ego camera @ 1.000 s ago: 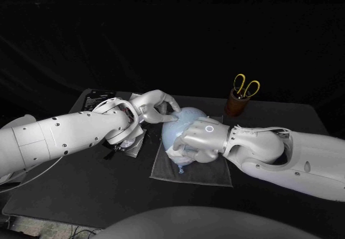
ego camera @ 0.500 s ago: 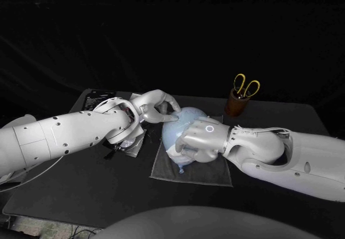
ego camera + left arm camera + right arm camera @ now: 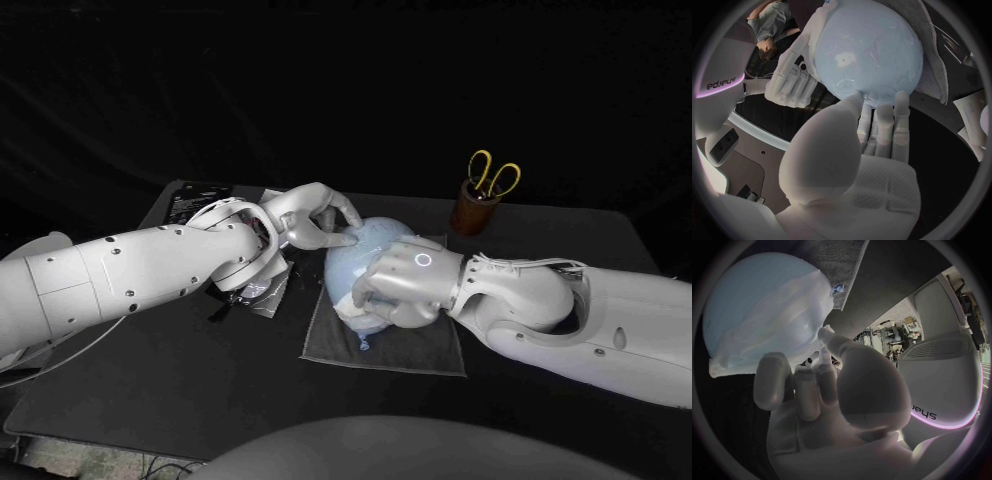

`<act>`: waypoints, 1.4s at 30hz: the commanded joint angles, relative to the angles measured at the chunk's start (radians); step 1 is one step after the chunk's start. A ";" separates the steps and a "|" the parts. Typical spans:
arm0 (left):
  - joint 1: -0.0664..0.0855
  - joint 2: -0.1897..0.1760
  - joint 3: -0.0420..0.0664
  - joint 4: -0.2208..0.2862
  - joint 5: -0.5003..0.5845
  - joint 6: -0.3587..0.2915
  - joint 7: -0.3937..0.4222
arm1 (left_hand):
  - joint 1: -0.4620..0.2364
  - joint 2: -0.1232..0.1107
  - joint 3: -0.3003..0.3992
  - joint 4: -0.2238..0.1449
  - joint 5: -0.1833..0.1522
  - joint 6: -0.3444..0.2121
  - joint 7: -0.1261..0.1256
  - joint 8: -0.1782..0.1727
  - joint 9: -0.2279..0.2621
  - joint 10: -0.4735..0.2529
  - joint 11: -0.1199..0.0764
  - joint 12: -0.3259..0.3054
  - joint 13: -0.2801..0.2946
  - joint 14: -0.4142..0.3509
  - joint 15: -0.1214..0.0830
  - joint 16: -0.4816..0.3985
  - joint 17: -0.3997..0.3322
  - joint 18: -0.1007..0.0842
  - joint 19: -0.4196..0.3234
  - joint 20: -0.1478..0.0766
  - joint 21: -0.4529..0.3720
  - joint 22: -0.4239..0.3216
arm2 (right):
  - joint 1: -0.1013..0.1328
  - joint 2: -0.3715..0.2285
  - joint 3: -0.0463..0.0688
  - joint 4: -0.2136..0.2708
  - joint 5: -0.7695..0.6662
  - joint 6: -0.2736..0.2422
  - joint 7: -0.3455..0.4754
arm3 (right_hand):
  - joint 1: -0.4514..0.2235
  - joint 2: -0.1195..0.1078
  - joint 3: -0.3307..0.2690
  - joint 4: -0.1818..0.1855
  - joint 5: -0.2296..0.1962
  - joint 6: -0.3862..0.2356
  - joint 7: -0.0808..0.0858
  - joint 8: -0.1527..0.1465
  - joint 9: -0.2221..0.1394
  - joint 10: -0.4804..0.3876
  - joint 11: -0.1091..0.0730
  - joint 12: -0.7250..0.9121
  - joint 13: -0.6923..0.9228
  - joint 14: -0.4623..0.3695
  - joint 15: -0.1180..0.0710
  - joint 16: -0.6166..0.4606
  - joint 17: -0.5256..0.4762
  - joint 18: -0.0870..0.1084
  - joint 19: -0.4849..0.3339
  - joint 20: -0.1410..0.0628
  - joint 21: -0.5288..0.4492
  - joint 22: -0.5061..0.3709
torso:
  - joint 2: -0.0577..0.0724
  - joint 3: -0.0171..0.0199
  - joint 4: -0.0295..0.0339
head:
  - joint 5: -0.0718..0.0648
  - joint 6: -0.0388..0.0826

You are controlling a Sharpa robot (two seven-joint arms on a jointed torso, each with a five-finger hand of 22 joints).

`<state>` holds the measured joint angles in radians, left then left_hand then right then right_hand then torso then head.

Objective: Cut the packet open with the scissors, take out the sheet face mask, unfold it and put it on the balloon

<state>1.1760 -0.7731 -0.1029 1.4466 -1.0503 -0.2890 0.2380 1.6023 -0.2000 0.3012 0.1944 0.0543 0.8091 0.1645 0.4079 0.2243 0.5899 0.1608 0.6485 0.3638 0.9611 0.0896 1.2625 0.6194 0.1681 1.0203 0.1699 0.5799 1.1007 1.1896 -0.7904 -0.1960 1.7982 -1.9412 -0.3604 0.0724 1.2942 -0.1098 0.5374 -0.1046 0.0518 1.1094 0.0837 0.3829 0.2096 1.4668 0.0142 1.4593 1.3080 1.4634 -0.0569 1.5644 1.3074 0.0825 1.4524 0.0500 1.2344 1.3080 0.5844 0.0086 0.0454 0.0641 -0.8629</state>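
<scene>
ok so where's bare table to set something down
Bare table lies in front of the cloth, and also between the cup and the right arm. Crowded: the balloon, with the left hand and right hand on it.

The balloon (image 3: 368, 235) is showing pale blue, and the sheet face mask (image 3: 779, 310) over it is showing milky, half-clear white. A grey cloth (image 3: 411, 352) is lying at the balloon's six o'clock on the black table (image 3: 173, 370). At its two o'clock, scissors (image 3: 495, 172) with yellow handles are standing in a brown holder (image 3: 472, 210). The left hand (image 3: 310, 218) and right hand (image 3: 404, 282) are gleaming silver on white arms, and a small white ring is glowing on the back of the right hand.
</scene>
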 commanded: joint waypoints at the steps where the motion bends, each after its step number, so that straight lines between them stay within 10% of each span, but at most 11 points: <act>1: -0.004 0.001 -0.004 0.003 -0.006 0.036 -0.015 | -0.002 0.008 0.006 0.001 -0.004 0.005 0.003 -0.006 -0.001 -0.009 0.001 0.004 -0.002 -0.006 0.000 0.005 -0.001 0.014 -0.004 0.005 0.003 0.002 | 0.000 -0.006 0.001 0.009 0.033 -0.024 0.015 | -0.010 0.002 0.000 0.007 -0.004 -0.005 -0.009 0.008 0.003 0.006 -0.011 0.004 0.129 0.107 -0.009 0.006 0.263 -0.020 0.007 -0.005 0.011 0.181 | 0.001 0.0000 -0.0004 | 0.000 0.000; 15: -0.004 0.001 -0.004 0.004 0.001 0.036 -0.015 | -0.003 0.006 0.008 0.000 -0.004 0.002 0.009 -0.012 -0.004 -0.012 0.000 0.008 -0.005 -0.008 -0.001 0.009 -0.006 0.014 -0.006 0.005 0.006 0.004 | 0.020 -0.019 0.006 0.012 0.248 -0.061 0.049 | -0.018 0.023 -0.006 0.031 -0.004 -0.023 -0.019 0.029 0.022 0.019 -0.021 0.014 0.143 0.107 -0.013 0.006 0.263 -0.026 0.018 -0.010 0.039 0.188 | 0.000 -0.0003 0.0010 | -0.001 0.007; 42: -0.004 0.011 -0.004 0.000 0.007 0.045 -0.014 | -0.003 0.007 0.011 -0.001 -0.004 0.003 0.011 -0.014 -0.006 -0.012 0.000 0.012 -0.007 -0.010 -0.001 0.012 -0.010 0.014 -0.007 0.005 0.007 0.006 | 0.063 0.111 0.012 -0.140 0.492 -0.046 0.026 | -0.021 0.024 -0.018 0.042 -0.004 -0.058 -0.018 0.048 0.041 0.004 -0.020 -0.002 0.129 0.107 -0.009 0.006 0.263 -0.022 0.011 -0.008 0.017 0.182 | 0.000 -0.0006 0.0006 | 0.001 0.017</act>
<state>1.1764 -0.7665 -0.1024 1.4460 -1.0391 -0.2809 0.2343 1.6009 -0.1986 0.3067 0.1945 0.0544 0.8127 0.1680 0.3983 0.2199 0.5826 0.1609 0.6572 0.3584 0.9577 0.0859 1.2710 0.6096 0.1712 1.0166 0.1736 0.5836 1.1054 1.2513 -0.6845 -0.1848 1.6627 -1.4913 -0.4125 0.1069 1.2762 -0.0919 0.5186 -0.0672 0.0519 1.0591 0.0623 0.4295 0.2497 1.4646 -0.0018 1.4626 1.3081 1.4662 -0.0610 1.5673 1.3073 0.0682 1.4602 0.0415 1.2555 1.3078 0.5847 0.0078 0.0462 0.0646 -0.8472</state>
